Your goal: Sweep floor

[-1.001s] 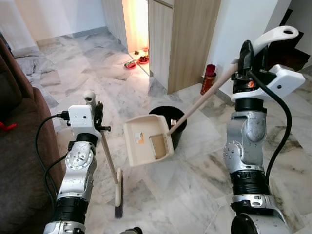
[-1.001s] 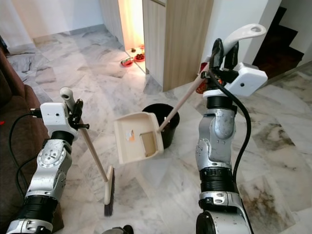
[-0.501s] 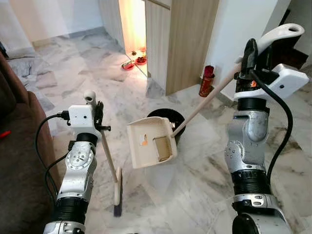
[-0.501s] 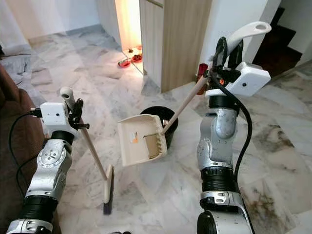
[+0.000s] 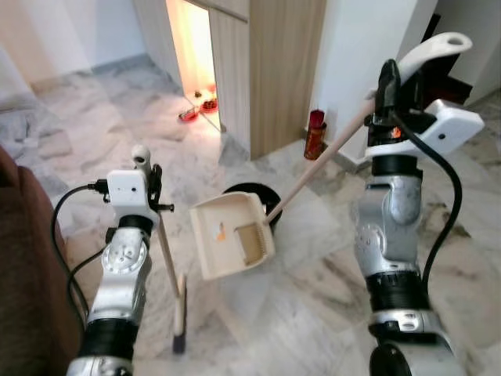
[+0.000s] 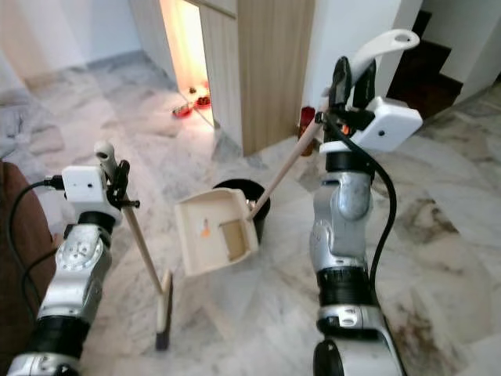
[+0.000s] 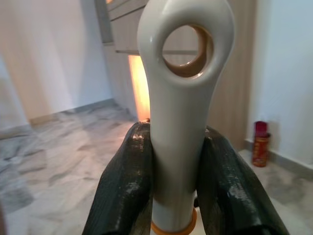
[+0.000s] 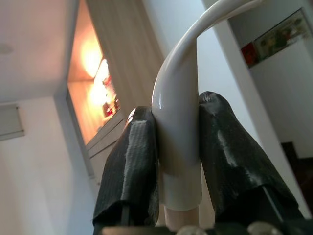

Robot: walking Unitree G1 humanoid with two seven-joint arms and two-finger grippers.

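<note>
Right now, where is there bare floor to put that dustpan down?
Open marble lies ahead, between the dustpan and the right arm. More lies on the far side of the black bin, toward the lit doorway. It is crowded between the arms: the broom in the left gripper, and dustpan and bin together. The right gripper holds the dustpan's handle.

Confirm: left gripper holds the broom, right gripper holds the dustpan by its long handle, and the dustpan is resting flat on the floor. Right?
Not quite. The dustpan is not on the floor: it hangs in the air, tilted, in front of the black bin, as the left eye view shows. The rest holds: the left gripper grips the broom and the right gripper grips the dustpan's long handle.
</note>
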